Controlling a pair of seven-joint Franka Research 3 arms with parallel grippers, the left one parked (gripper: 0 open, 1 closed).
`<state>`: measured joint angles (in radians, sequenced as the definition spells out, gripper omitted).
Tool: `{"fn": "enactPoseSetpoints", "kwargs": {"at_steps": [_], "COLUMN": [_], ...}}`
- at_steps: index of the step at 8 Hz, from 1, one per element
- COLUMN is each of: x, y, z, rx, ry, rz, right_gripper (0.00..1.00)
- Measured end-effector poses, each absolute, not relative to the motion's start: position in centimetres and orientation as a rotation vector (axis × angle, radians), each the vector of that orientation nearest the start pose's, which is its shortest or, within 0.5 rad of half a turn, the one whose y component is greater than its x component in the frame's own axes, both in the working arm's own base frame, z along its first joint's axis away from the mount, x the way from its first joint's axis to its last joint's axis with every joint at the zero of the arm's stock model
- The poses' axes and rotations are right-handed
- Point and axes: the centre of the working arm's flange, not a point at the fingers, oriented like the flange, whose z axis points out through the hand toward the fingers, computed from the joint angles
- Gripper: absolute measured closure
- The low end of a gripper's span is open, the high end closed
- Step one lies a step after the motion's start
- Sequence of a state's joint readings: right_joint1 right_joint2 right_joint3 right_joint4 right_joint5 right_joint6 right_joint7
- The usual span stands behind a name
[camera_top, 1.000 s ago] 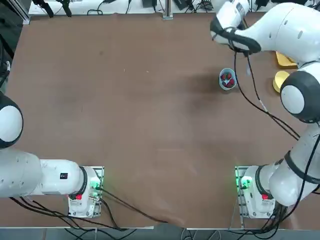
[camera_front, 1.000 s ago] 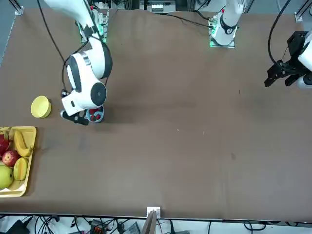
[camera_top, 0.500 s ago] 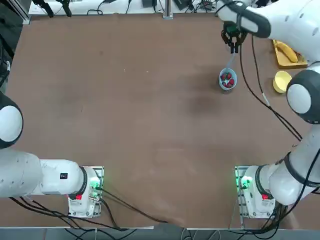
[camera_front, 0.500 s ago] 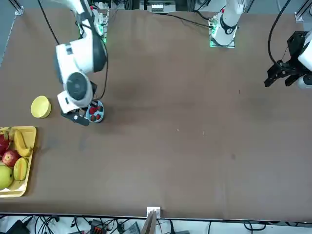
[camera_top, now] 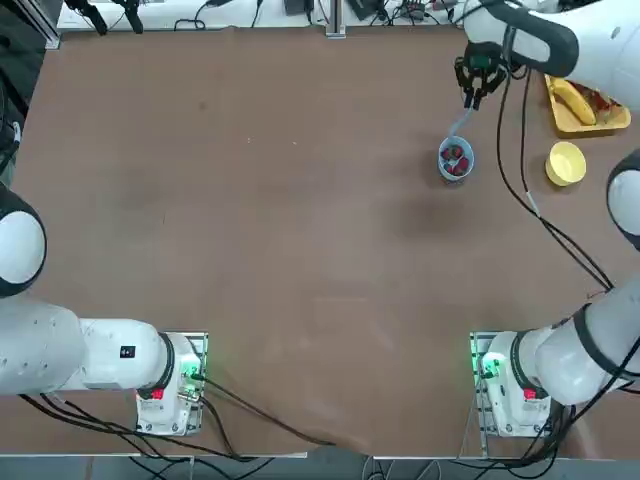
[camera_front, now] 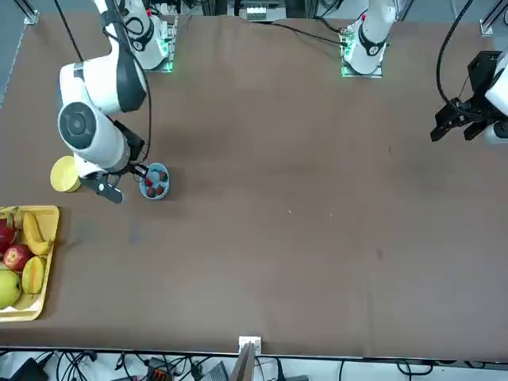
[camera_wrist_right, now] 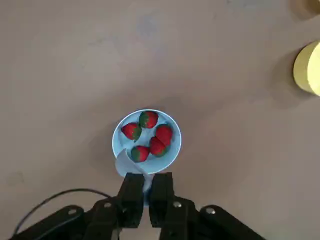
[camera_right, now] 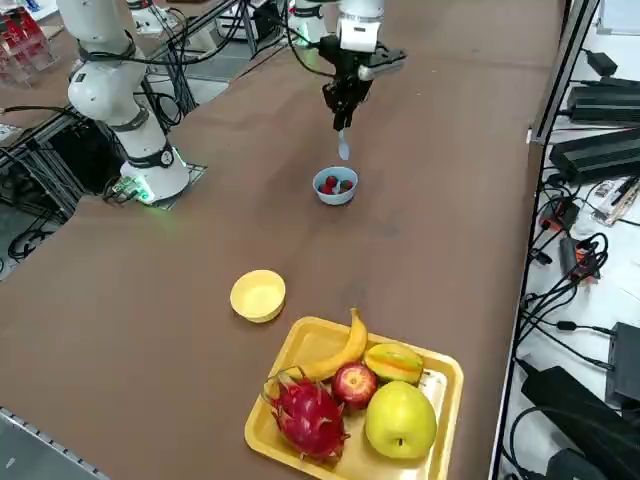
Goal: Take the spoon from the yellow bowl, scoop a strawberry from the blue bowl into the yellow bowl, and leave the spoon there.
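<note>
My right gripper hangs above the table just beyond the blue bowl, shut on the handle of the pale spoon. The spoon points down, and its scoop sits at the bowl's rim with nothing in it. Several red strawberries lie in the blue bowl. In the right side view the gripper holds the spoon slightly above the blue bowl. The small yellow bowl stands apart to the right and looks empty.
A rectangular yellow fruit tray with a banana, an apple and other fruit sits at the far right corner, beyond the yellow bowl. The arm's black cable trails over the table between the two bowls.
The right arm's wrist has swung toward the robot's right, uncovering the yellow bowl. The gripper, still shut on the spoon, stays near the blue bowl's far rim.
</note>
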<state>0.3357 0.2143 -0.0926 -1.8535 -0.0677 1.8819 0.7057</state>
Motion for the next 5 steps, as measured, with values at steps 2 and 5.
{"fn": "enactPoseSetpoints", "kwargs": {"at_steps": [2,5], "x": [57.0,57.1], "y": [13.6,12.8], "z": [38.1,37.0], "rx": [-3.169,-3.094], "ry": [0.854,1.108], "rz": [0.169,0.147], "right_gripper": [0.89,0.89]}}
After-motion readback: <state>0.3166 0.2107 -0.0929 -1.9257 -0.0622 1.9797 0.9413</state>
